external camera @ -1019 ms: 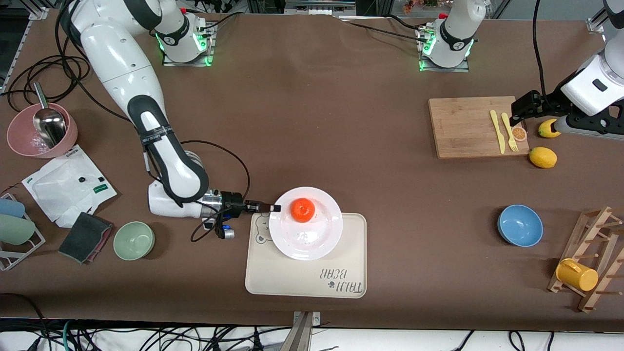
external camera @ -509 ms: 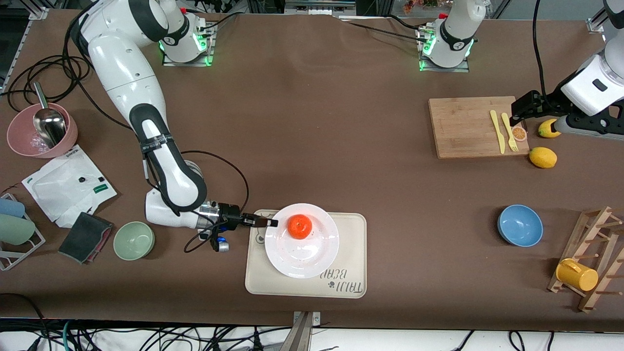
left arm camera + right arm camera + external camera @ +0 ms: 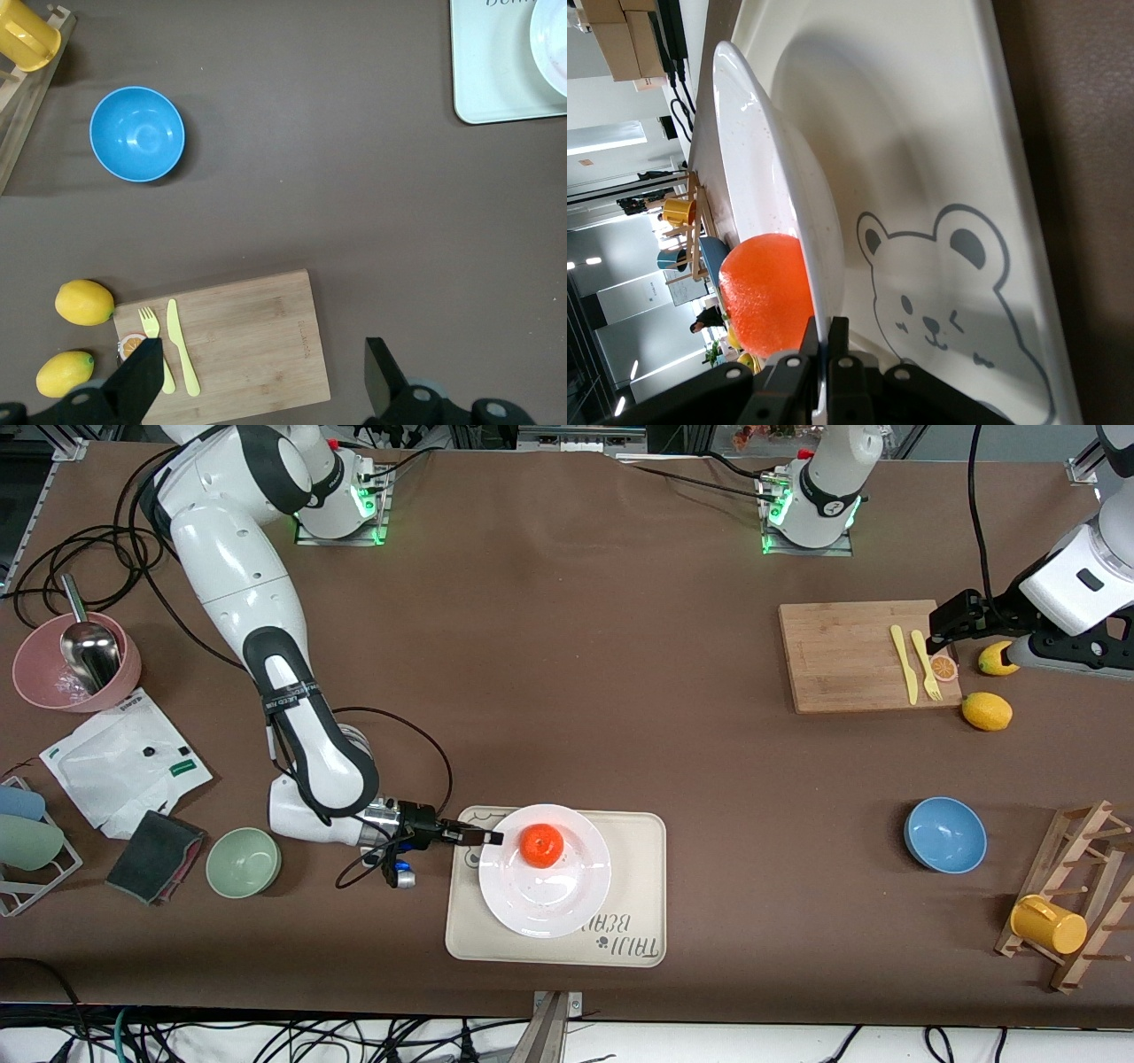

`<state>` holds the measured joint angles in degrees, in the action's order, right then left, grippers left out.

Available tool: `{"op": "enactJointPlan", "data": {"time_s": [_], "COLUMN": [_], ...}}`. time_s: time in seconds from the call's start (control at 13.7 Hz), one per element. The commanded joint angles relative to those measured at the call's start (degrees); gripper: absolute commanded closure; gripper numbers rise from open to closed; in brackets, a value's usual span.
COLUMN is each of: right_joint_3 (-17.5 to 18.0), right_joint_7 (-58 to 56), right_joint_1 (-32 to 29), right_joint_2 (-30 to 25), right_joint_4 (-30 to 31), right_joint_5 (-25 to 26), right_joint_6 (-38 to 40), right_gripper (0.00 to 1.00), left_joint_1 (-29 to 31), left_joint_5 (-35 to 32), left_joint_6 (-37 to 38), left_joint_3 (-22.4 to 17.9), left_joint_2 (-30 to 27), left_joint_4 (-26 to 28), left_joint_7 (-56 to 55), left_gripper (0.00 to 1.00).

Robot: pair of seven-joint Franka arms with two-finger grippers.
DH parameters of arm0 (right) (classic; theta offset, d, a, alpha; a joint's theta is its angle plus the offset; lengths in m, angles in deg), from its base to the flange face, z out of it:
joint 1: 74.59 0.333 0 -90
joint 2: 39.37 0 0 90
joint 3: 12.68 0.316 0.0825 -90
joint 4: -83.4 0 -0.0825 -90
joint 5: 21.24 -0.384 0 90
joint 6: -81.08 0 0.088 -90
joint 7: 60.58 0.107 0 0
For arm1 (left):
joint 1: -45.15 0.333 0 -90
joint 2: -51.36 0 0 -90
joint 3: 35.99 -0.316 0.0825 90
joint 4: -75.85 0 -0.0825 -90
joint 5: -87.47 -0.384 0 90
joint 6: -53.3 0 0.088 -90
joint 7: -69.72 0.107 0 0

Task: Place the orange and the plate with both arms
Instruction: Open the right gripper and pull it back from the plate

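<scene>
- the right gripper (image 3: pixel 489 837) is pinched shut on the rim of the plate (image 3: pixel 540 899), at the edge toward the right arm's end of the table; the right wrist view shows the fingers (image 3: pixel 833 341) clamped on the thin white rim (image 3: pixel 788 177).
- the plate is over the tray (image 3: pixel 638 868), and the right wrist view shows it tilted, with its gripped edge lifted off the bear print (image 3: pixel 939 301).
- the orange (image 3: pixel 541 845) sits on the plate, in the part nearest the gripper; in the right wrist view it (image 3: pixel 766 292) lies just beside the fingers.
- the tray lies near the front camera's edge of the table, about midway between the two arms' ends.
- a green bowl (image 3: pixel 243 862) stands near the right arm, toward its end of the table, beside a dark cloth (image 3: pixel 155 856).
- the left gripper (image 3: pixel 266 376) hangs with its jaws wide apart and holding nothing, over the cutting board (image 3: pixel 842 655); this arm waits.
- on the board lie a yellow knife (image 3: pixel 904 664), a fork (image 3: pixel 927 666) and an orange slice (image 3: pixel 944 668); two lemons (image 3: pixel 987 711) lie just beside it.
- a blue bowl (image 3: pixel 945 834) stands nearer the front camera than the board, well apart from the tray.
</scene>
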<state>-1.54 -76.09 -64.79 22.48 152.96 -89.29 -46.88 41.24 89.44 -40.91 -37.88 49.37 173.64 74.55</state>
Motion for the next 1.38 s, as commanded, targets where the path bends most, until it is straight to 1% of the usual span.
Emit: {"op": "enactJointPlan", "data": {"time_s": [0.0, 0.15, 0.22, 0.36, 0.44, 0.51, 0.58, 0.66, 0.87, 1.02, 1.16, 1.31], "right_joint_3": [0.4, 0.4, 0.5, 0.5, 0.5, 0.5, 0.5, 0.5, 0.5, 0.5, 0.0, -0.9], "right_joint_7": [0.1, 0.4, 0.5, 0.9, 0.9, 0.8, 0.8, 0.7, 0.8, 1.0, 1.0, 1.0], "right_joint_1": [0.0, 0.0, -0.1, -0.1, -0.2, -0.1, 0.0, 0.2, 0.2, 0.2, 0.0, -0.1], "right_joint_2": [1.3, 1.2, 1.1, 0.6, 0.4, -0.3, -1.8, -3.4, -9.0, -14.4, -20.1, -26.2], "right_joint_4": [-2.4, -2.4, -2.3, -2.2, -1.9, -1.2, 0.6, 2.7, 8.8, 13.7, 19.2, 24.5], "right_joint_5": [1.1, 1.1, 1.1, 1.2, 1.2, 1.2, 1.8, 2.2, 5.8, 8.7, 12.9, 19.3], "right_joint_6": [0.0, 0.0, 0.0, 0.1, 0.1, 0.1, -0.1, -0.6, -2.6, -2.6, -2.7, -2.7], "right_gripper": [1.0, 0.7, 0.59, 0.4, 0.33, 0.2, 0.01, 0.0, 0.0, 0.0, 0.0, 0.0], "left_joint_1": [-0.5, -0.5, -0.5, -0.4, -0.4, -0.4, -0.4, -0.4, -0.4, -0.4, -0.4, -0.5], "left_joint_5": [-1.7, -1.7, -1.7, -1.7, -1.7, -1.7, -1.7, -1.7, -1.7, -1.7, -1.7, -1.7], "left_joint_6": [0.3, 0.3, 0.3, 0.3, 0.3, 0.3, 0.3, 0.3, 0.3, 0.3, 0.3, 0.3], "left_joint_3": [-0.1, -0.1, -0.1, -0.1, -0.1, -0.1, -0.2, -0.2, -0.1, -0.1, -0.1, -0.1], "left_joint_2": [-0.8, -0.8, -0.9, -0.9, -0.8, -0.9, -0.8, -0.8, -0.8, -0.8, -0.8, -0.9], "left_joint_4": [0.6, 0.6, 0.6, 0.6, 0.6, 0.6, 0.6, 0.6, 0.6, 0.5, 0.6, 0.5], "left_joint_7": [0.9, 0.9, 0.9, 0.9, 0.9, 0.9, 0.9, 0.9, 0.9, 0.9, 0.9, 0.9], "left_gripper": [0.0, 0.0, 0.0, 0.0, 0.0, 0.0, 0.0, 0.0, 0.0, 0.0, 0.0, 0.0]}}
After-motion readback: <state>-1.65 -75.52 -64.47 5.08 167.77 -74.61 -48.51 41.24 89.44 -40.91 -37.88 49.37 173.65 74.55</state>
